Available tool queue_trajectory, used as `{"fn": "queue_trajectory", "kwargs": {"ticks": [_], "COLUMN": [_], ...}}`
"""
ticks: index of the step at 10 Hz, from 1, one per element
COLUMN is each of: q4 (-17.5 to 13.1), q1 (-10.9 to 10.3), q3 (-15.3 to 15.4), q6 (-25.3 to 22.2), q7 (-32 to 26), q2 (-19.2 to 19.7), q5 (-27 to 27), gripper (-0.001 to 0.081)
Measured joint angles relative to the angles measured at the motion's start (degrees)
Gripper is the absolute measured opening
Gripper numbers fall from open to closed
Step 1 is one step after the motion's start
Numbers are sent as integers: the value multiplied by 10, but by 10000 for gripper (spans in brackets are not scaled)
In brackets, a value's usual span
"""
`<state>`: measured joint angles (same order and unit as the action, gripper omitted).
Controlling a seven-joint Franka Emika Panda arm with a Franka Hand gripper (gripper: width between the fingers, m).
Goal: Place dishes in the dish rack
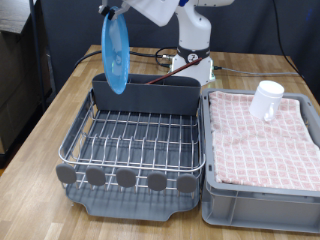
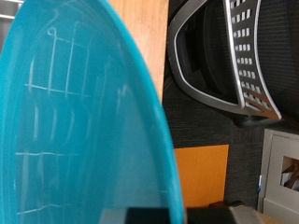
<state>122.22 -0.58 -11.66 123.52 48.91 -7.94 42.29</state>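
- On the exterior view's left, the dish rack (image 1: 135,150) stands on the wooden surface (image 1: 60,110): a wire grid on a dark grey tray, a tall grey back compartment at its 12 o'clock side and round grey feet along its 6 o'clock edge. No dish shows on the wires.
- The blue plate (image 1: 115,55) hangs on edge in the air above the rack's back-left corner, its long axis running from about 12 to 6 o'clock with a slight tilt. Its lower rim overlaps the top of the back compartment in this picture; whether they touch I cannot tell.
- The gripper (image 1: 112,10) sits at the plate's 12 o'clock, at the top of the exterior view, pinching the plate's upper rim. The fingers themselves are hard to make out, but the plate has no other support, so I judge it clamped between them.
- The relation that matters: the rack's wire slots lie at about 6 o'clock from the plate, directly below and a little forward of it, and the plate is already upright, edge down.
- In the wrist view the plate (image 2: 75,121) fills most of the picture, with a chair and floor beyond it; the fingers do not show clearly.
- To the exterior view's right, a grey bin (image 1: 262,195) lined with a pink checkered cloth (image 1: 260,135) stands just beside the rack. The white mug (image 1: 267,99) rests on the cloth at the bin's 12 o'clock end, well apart from the gripper.
- I cannot find the wooden spoon for certain.
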Motion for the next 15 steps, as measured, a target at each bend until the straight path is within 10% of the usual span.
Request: {"fn": "queue_trajectory", "kwargs": {"ticks": [15], "q4": [92], "q1": [5], "q3": [-67], "q6": [208], "q7": [37], "q2": [83], "q5": [90], "gripper": [26]}}
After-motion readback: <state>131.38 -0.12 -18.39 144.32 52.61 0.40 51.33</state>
